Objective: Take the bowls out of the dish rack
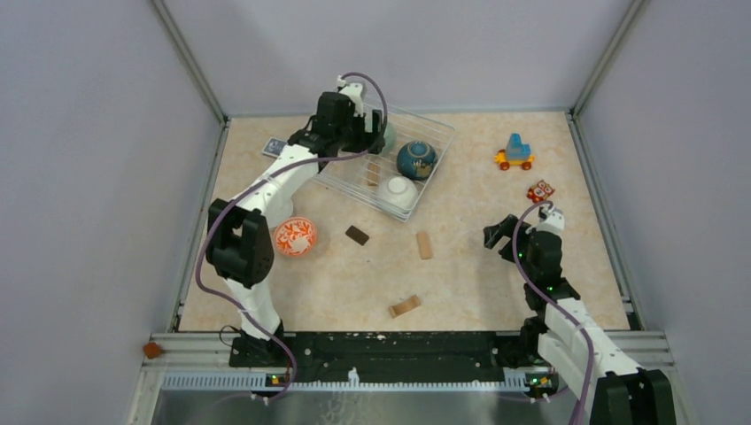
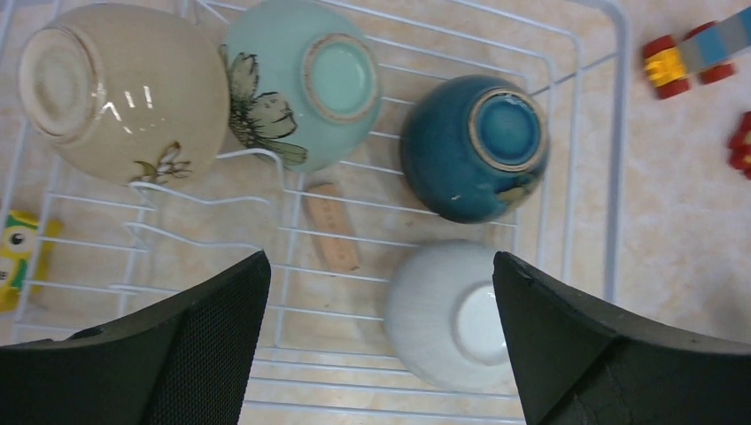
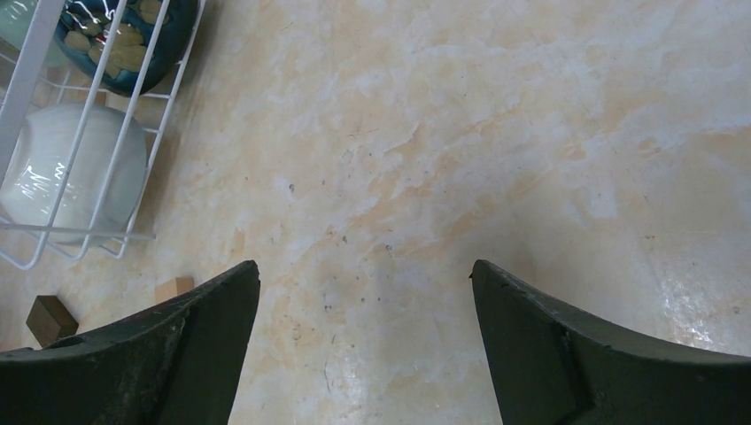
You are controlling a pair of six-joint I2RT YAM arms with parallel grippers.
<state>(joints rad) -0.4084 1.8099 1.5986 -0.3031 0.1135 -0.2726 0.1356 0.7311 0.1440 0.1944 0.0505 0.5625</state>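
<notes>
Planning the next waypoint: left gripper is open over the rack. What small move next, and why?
Probably centre the left gripper over the mint-green bowl, then lower. Its jaws stand open and empty above the dish rack, and that bowl lies nearest, though off-centre beneath them.

Left arm (image 1: 274,181) over the dish rack (image 1: 440,142) — orange-patterned bowl (image 1: 295,236) outside it.

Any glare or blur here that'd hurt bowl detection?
Left wrist: sharp, small specular streaks on the beige bowl, little elsewhere. Right wrist: bright glare patches on the white bowl behind the dish rack wire, table in focus. Top external: even light, soft shadows, no blur, though the left arm hides part of the rack.
</notes>
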